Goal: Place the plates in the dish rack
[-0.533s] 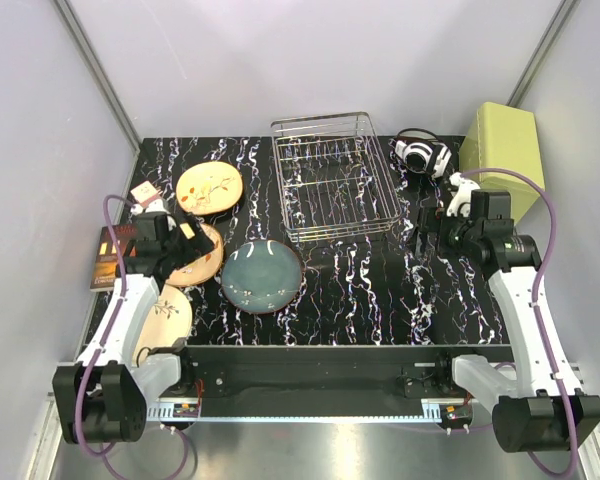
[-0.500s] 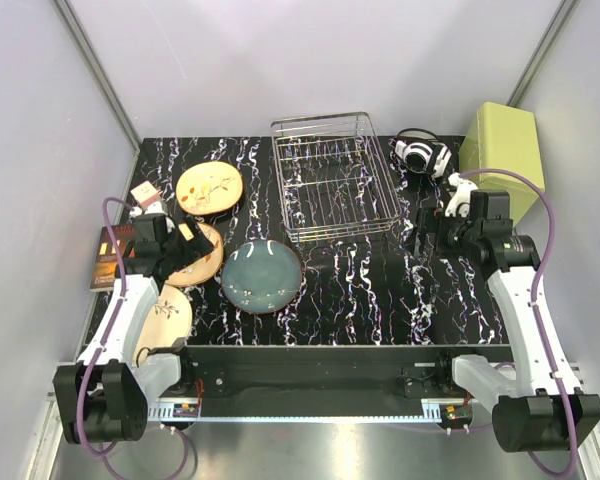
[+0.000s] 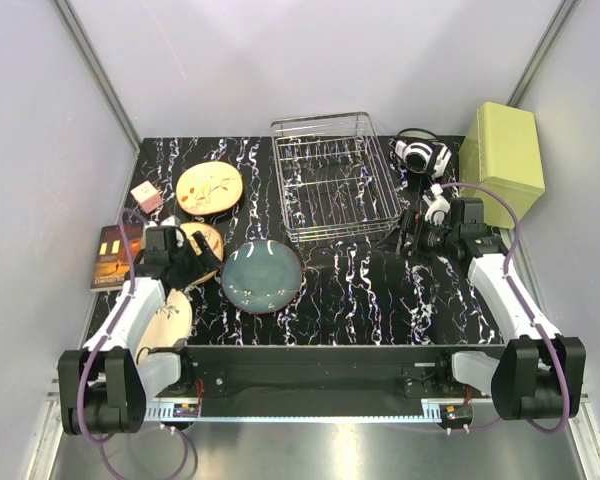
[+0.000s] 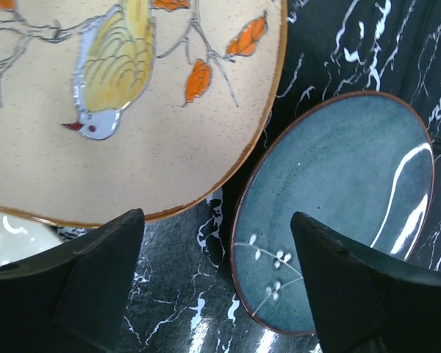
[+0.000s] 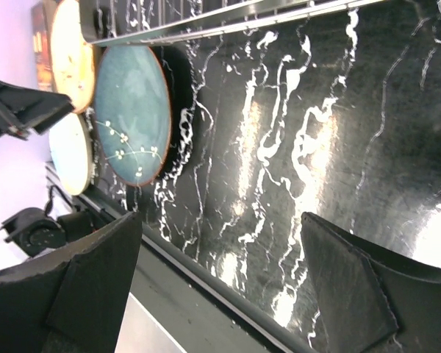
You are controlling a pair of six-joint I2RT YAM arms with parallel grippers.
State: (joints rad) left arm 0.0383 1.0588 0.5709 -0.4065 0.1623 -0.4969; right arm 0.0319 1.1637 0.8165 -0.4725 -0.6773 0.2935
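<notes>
Nothing was legible from where I stood; the dark booklet point(image 3: 110, 257) on the left bore only blurred orange marks

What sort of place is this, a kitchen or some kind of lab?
Likely a robot test booth, not a kitchen: two arms bolted to a black marbled table, bare pale walls close around, plates and a wire dish rack laid out.

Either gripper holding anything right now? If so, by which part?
Nothing held. Left gripper open by the bird plate rim; right gripper open over the table.
</notes>
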